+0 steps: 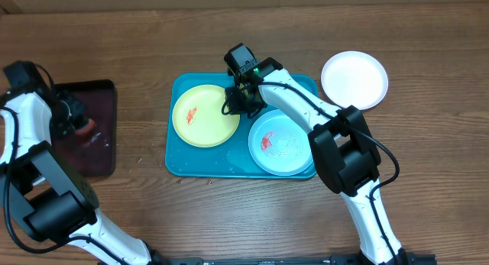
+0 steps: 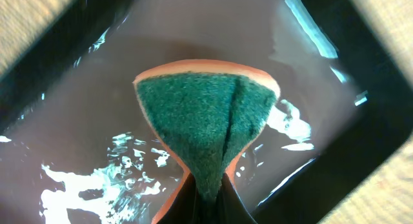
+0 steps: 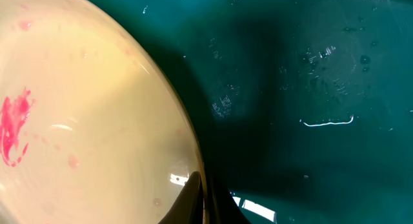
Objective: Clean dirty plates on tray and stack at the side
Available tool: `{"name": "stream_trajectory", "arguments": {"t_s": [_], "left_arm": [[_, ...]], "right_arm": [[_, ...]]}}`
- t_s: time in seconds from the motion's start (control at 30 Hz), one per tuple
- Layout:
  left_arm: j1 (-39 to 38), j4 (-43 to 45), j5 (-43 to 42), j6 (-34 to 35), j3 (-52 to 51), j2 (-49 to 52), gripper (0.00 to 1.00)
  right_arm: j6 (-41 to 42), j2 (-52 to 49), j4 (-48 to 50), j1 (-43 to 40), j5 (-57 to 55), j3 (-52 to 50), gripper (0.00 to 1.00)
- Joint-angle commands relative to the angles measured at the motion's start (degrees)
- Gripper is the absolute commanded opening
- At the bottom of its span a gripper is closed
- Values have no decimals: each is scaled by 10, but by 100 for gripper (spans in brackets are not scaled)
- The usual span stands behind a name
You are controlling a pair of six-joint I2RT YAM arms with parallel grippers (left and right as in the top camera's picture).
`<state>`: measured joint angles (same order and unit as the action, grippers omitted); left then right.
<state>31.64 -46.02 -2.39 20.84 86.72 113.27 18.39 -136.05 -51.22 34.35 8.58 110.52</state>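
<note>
By the left edge of the table [image 1: 428, 158] lies a dark maroon tray [image 1: 103, 154], its long side running from the near edge toward the far one. A thin film of water glints on its floor in the left wrist view. The left gripper [image 1: 76, 126] hangs over the left half of this tray, its claw pinched together on a sponge [image 2: 206, 127]. The sponge has a green scouring face and an orange body. It is squeezed narrow where the fingers [image 2: 187, 204] hold it and fans out wide beyond them. I cannot tell whether it touches the water.

In the middle of the table sits the turquoise tray [image 1: 177, 162]. A yellow-green plate [image 1: 202, 116] fills its left half, with a red smear [image 1: 191, 116] left of the plate's middle. The right gripper [image 1: 233, 105] reaches in from the tray's far edge to the right rim of this plate. In the right wrist view its claw is closed on that rim, one finger on the inside of the plate and one outside, with the wet tray floor [image 3: 310, 69] dark beyond it. Whether the rim is raised off the tray cannot be told.

A pale blue plate [image 1: 281, 143] lies in the near right corner of the turquoise tray, just beside the yellow-green one. It also has a red smear [image 1: 265, 142], left of its middle, and faint streaks run across the rest of it.

A white plate [image 1: 354, 79] rests on the bare table just off the tray's far right corner, with no smears on it.
</note>
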Motion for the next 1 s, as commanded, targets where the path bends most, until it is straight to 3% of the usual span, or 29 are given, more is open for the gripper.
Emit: {"name": "stream_trajectory", "arguments": {"t_s": [0.0, 0.33, 0.57, 0.83, 0.97], "left_arm": [[2, 3, -17, 0, -2, -1, 4], [2, 73, 14, -1, -93, 20, 4], [2, 64, 29, -1, -89, 19, 4], [2, -18, 24, -1, 7, 5, 4], [2, -7, 30, -3, -16, 14, 4]], "right_arm": [[-1, -10, 4, 10, -6, -8, 4], [2, -10, 23, 10, -6, -33, 4], [1, -10, 25, 10, -6, -33, 4], [3, -10, 23, 10, -6, -33, 4], [16, -10, 23, 10, -6, -33, 4]]}}
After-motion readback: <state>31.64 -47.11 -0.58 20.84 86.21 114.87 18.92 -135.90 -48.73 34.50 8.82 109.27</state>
